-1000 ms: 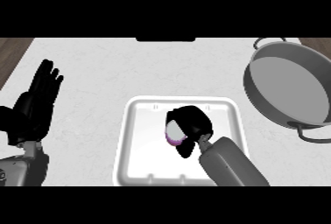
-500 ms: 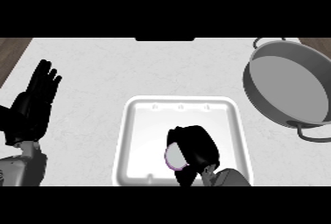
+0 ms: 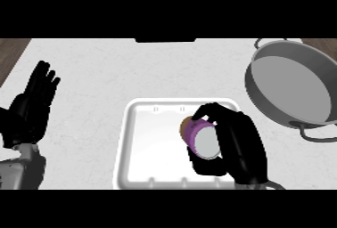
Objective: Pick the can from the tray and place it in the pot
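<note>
From where I stand, the 1st half of the job looks about done. The right hand [image 3: 241,143] has its fingers and thumb curled round the purple can [image 3: 205,141], which is tipped so its grey end faces up. The can is over the right side of the white tray [image 3: 150,153], and I cannot tell whether it has cleared the tray floor. What is left, I'd judge, is the carry up and to the right to the pot [image 3: 289,89], then letting go inside it.

Apart from the can, the tray holds nothing I can see. The grey pot sits on the tabletop [image 3: 99,71] well apart from the tray, and I can see nothing inside it. The left hand [image 3: 31,109] rests open at the left edge, fingers straight up, holding nothing.
</note>
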Tool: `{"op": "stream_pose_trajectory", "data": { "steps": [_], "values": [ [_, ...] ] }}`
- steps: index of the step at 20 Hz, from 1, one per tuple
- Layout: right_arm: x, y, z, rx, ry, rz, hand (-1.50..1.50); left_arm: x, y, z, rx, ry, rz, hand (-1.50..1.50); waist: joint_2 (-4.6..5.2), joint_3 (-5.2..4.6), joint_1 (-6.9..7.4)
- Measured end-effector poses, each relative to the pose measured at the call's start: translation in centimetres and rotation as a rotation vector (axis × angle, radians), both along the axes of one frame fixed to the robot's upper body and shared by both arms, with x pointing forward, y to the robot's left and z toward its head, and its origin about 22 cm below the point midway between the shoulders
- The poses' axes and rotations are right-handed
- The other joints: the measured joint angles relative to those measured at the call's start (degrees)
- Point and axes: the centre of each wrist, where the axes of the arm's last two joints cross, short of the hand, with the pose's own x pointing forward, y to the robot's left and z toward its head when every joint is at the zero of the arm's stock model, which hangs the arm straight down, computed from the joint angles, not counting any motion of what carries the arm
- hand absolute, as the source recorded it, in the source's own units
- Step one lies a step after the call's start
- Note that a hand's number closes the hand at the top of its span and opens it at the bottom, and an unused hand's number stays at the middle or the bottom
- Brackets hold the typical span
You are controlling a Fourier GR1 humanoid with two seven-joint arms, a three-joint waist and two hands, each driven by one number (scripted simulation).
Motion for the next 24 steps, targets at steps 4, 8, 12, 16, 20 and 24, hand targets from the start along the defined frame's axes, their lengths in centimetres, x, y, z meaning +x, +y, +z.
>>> {"op": "stream_pose_trajectory", "data": {
  "steps": [4,8,12,16,20,24],
  "values": [
    [-0.1,-1.9,2.5,0.059,-0.148,-0.128,1.50,-0.2,-0.1,-0.3,0.000,-0.007,-0.008,0.00,0.11,0.00,0.36],
    [-0.2,-4.9,3.9,0.085,-0.221,-0.230,1.50,0.1,-0.1,0.1,-0.003,-0.006,-0.012,0.00,0.20,-0.01,0.59],
    [1.0,-8.2,5.1,0.112,-0.243,-0.298,1.50,0.0,-0.5,-0.3,-0.006,-0.006,-0.015,0.00,0.28,0.00,0.85],
    [2.4,-11.4,5.7,0.153,-0.245,-0.335,1.50,0.2,-1.3,0.2,-0.007,-0.011,-0.018,0.00,0.31,0.00,0.96],
    [4.6,-14.4,5.1,0.186,-0.224,-0.359,1.50,0.3,-1.0,0.0,-0.003,-0.009,-0.014,0.00,0.37,0.01,1.09],
    [7.4,-17.6,3.8,0.240,-0.230,-0.390,1.50,0.2,-0.7,-0.1,0.000,-0.013,-0.022,0.00,0.47,0.03,1.37]
  ]
}}
